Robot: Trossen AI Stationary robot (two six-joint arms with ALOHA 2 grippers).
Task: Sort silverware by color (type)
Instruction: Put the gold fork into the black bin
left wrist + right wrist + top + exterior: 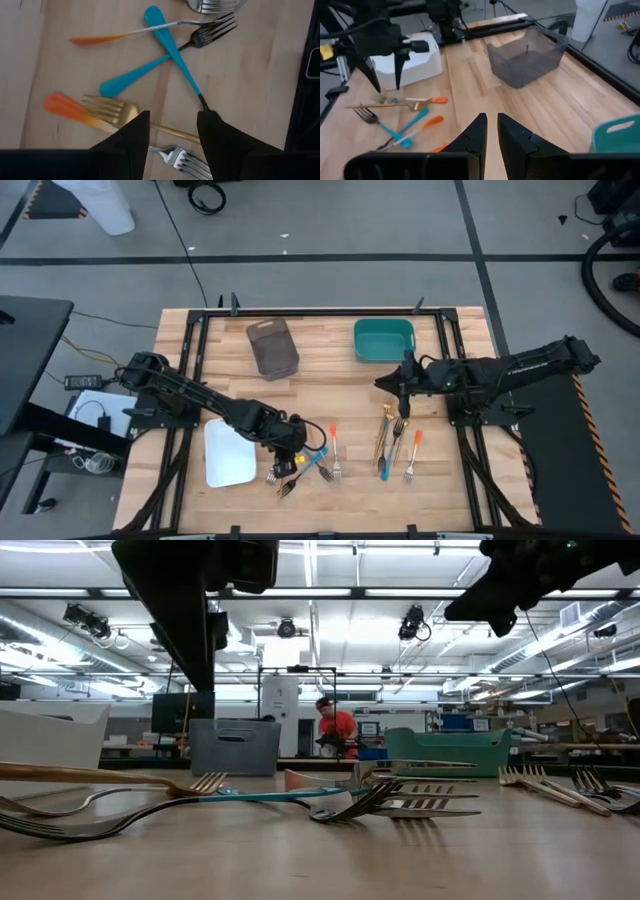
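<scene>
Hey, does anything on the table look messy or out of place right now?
Yes: under the open left hand, two blue-handled forks lie crossed, tangled with orange-handled forks and a gold fork, instead of being sorted by colour.
</scene>
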